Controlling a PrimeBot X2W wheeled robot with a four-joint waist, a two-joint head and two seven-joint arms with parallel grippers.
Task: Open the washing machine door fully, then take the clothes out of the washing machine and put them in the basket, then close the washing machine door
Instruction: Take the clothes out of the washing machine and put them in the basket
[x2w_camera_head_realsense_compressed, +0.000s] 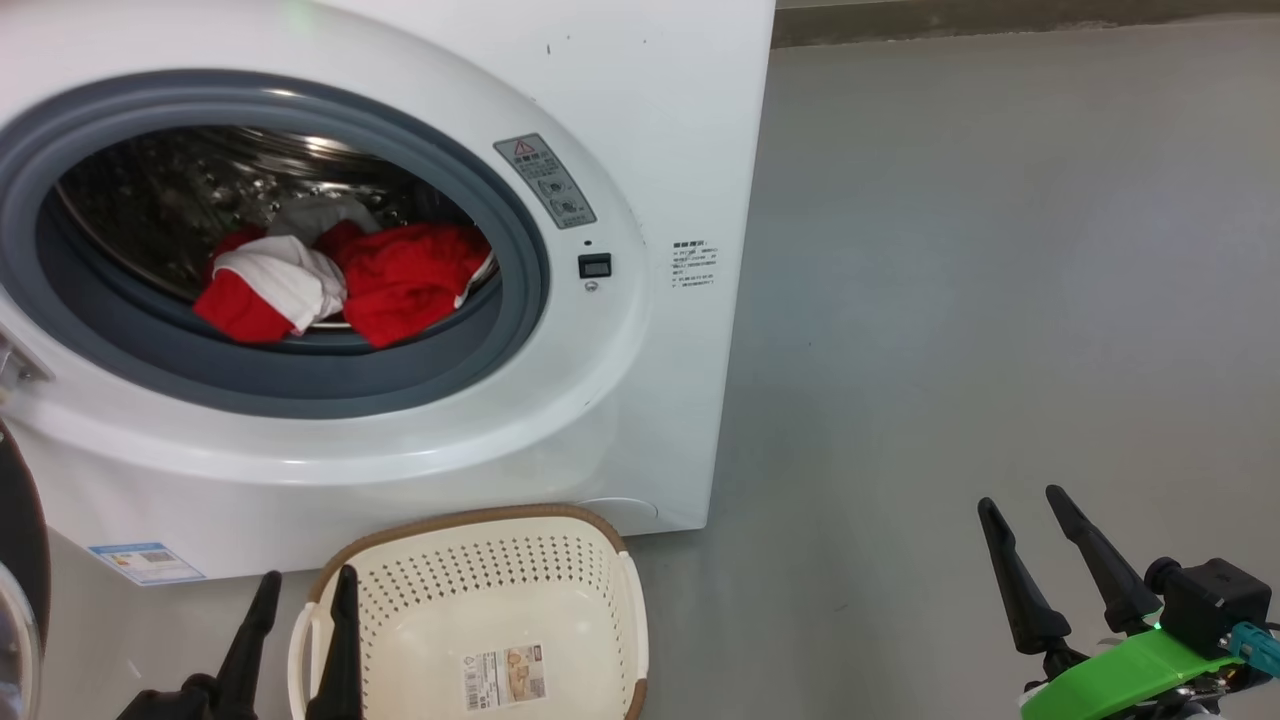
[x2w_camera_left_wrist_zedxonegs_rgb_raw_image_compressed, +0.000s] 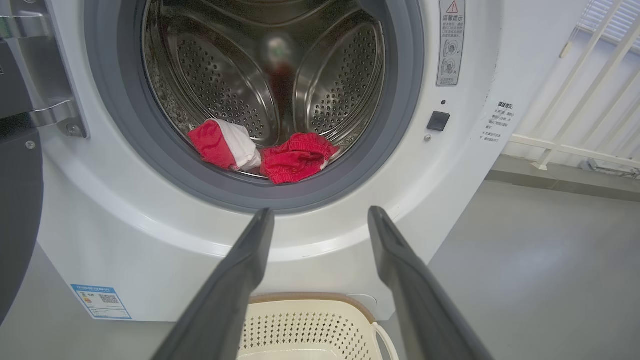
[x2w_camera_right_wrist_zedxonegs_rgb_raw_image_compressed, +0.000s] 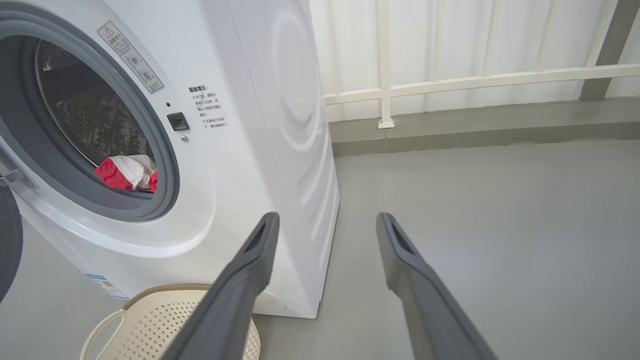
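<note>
The white washing machine (x2w_camera_head_realsense_compressed: 640, 120) (x2w_camera_left_wrist_zedxonegs_rgb_raw_image_compressed: 125, 240) (x2w_camera_right_wrist_zedxonegs_rgb_raw_image_compressed: 280, 125) stands with its mouth uncovered. Its door (x2w_camera_head_realsense_compressed: 18, 560) (x2w_camera_left_wrist_zedxonegs_rgb_raw_image_compressed: 17, 200) (x2w_camera_right_wrist_zedxonegs_rgb_raw_image_compressed: 7, 250) is swung out to the left, only its dark rim showing. Red and white clothes (x2w_camera_head_realsense_compressed: 340, 280) (x2w_camera_left_wrist_zedxonegs_rgb_raw_image_compressed: 265, 152) (x2w_camera_right_wrist_zedxonegs_rgb_raw_image_compressed: 127, 172) lie at the front of the steel drum. The cream basket (x2w_camera_head_realsense_compressed: 500, 570) (x2w_camera_left_wrist_zedxonegs_rgb_raw_image_compressed: 310, 325) (x2w_camera_right_wrist_zedxonegs_rgb_raw_image_compressed: 160, 320) sits on the floor below the mouth and holds no clothes. My left gripper (x2w_camera_head_realsense_compressed: 305, 590) (x2w_camera_left_wrist_zedxonegs_rgb_raw_image_compressed: 320, 215) is open, above the basket's left rim. My right gripper (x2w_camera_head_realsense_compressed: 1020, 510) (x2w_camera_right_wrist_zedxonegs_rgb_raw_image_compressed: 325, 220) is open over the floor, right of the machine.
Grey floor (x2w_camera_head_realsense_compressed: 1000, 300) stretches to the right of the machine. A white railing (x2w_camera_right_wrist_zedxonegs_rgb_raw_image_compressed: 475, 80) and a low kerb run along the back wall. A blue label (x2w_camera_head_realsense_compressed: 145, 562) sits at the machine's lower left.
</note>
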